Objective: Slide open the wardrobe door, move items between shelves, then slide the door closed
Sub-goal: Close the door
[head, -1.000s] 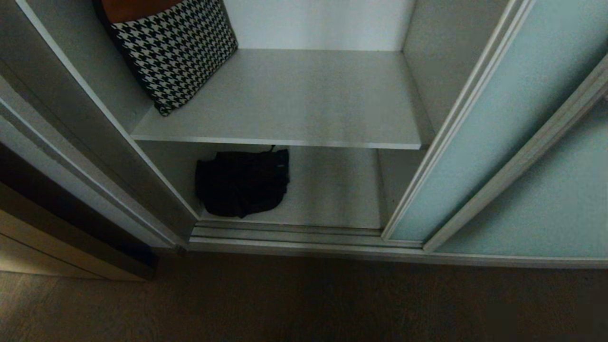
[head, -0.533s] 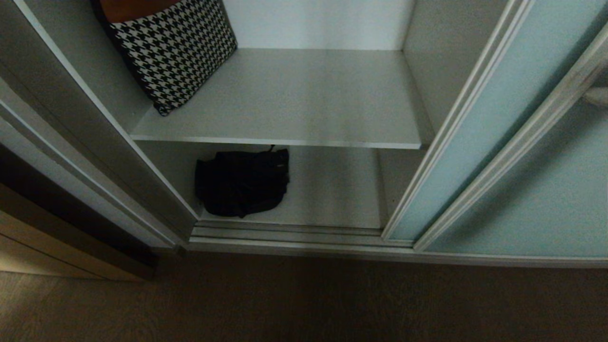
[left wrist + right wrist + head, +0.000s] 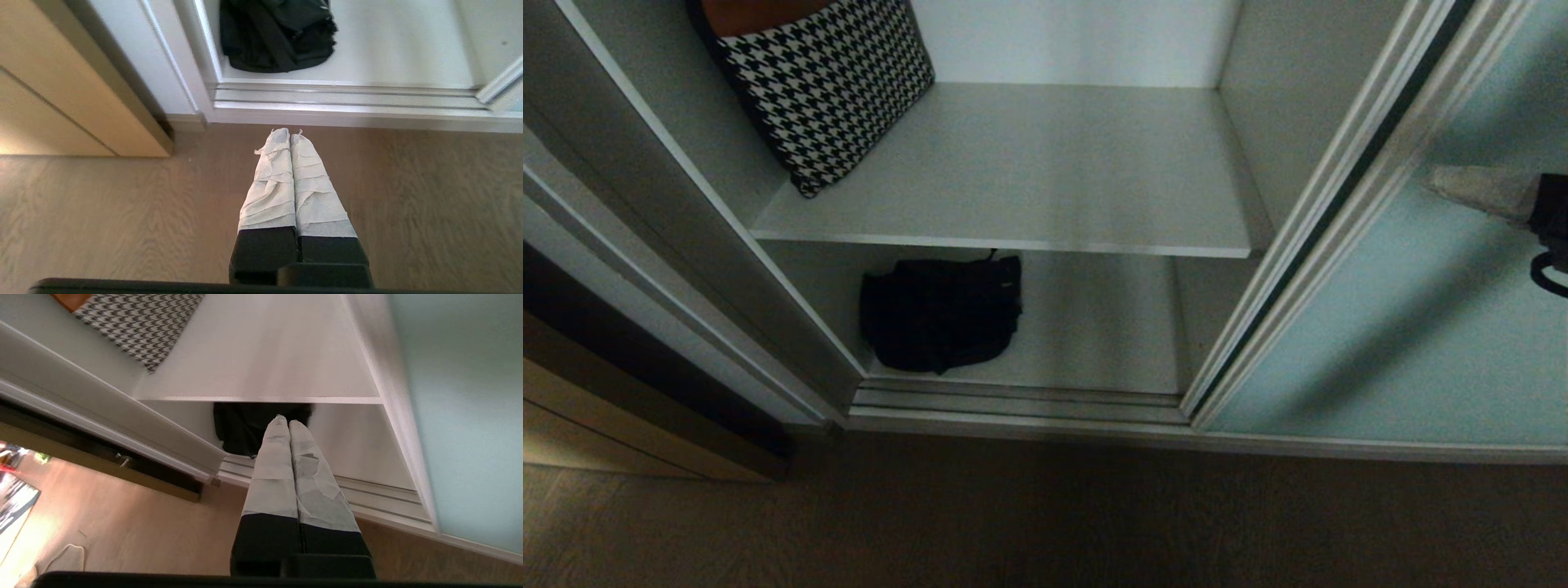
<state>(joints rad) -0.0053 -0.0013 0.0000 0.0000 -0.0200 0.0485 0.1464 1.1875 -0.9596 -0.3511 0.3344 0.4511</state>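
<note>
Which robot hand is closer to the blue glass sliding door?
The right. The right gripper, fingers shut, is up in front of the sliding wardrobe door. The left gripper, also shut, hangs low over the floor, in front of the opening.

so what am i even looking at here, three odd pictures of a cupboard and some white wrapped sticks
A two-armed robot faces an open wardrobe. The head camera shows a black bag on the bottom board, a houndstooth cushion on the shelf above, and the frosted sliding door on the right. The other two cameras sit on the wrists, behind the fingers. The "sticks" are those taped fingers: the left gripper hangs shut over the wood floor; the right gripper, also shut, points into the wardrobe. Neither holds anything.
</note>
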